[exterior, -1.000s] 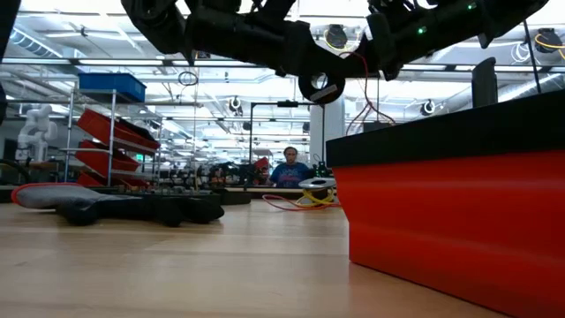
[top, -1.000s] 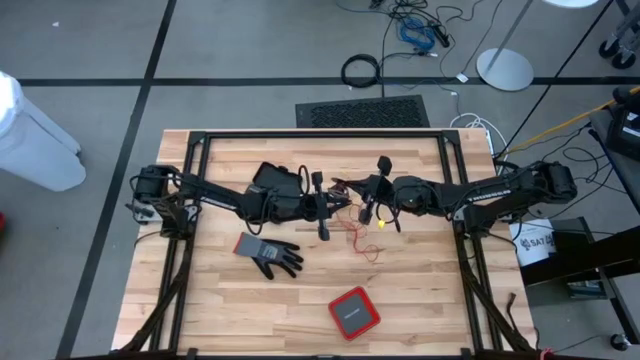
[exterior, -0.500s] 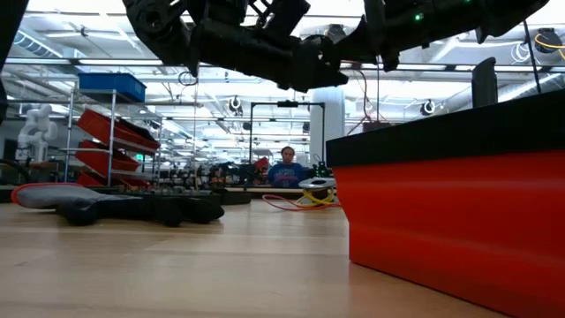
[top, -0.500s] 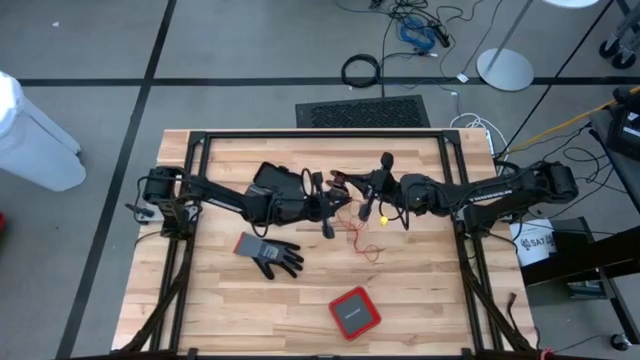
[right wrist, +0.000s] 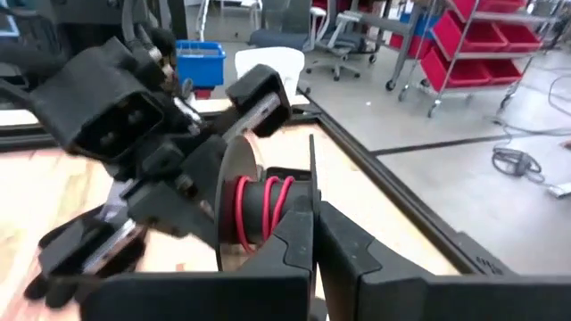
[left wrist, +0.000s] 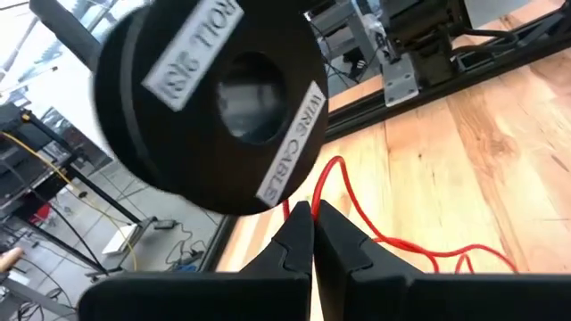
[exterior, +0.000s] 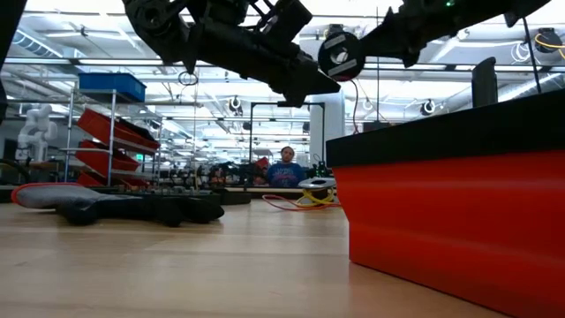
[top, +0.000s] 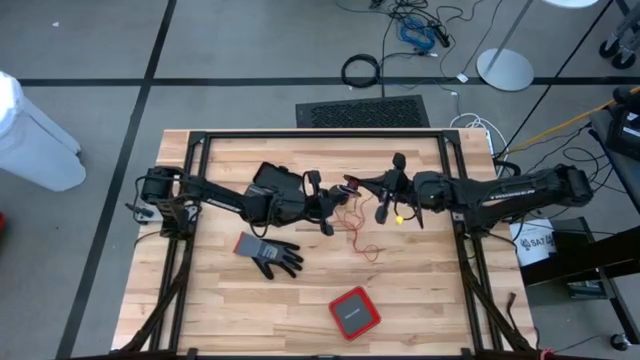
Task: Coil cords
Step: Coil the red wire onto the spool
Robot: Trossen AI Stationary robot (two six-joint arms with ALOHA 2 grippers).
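Both my grippers hang above mid-table. Left gripper [top: 322, 205] is clenched on the red wire [left wrist: 384, 234]; right gripper [top: 384, 195] grips the black spool [right wrist: 234, 217] wound with that wire. Loose wire [top: 362, 240] trails on the table [top: 420, 300].
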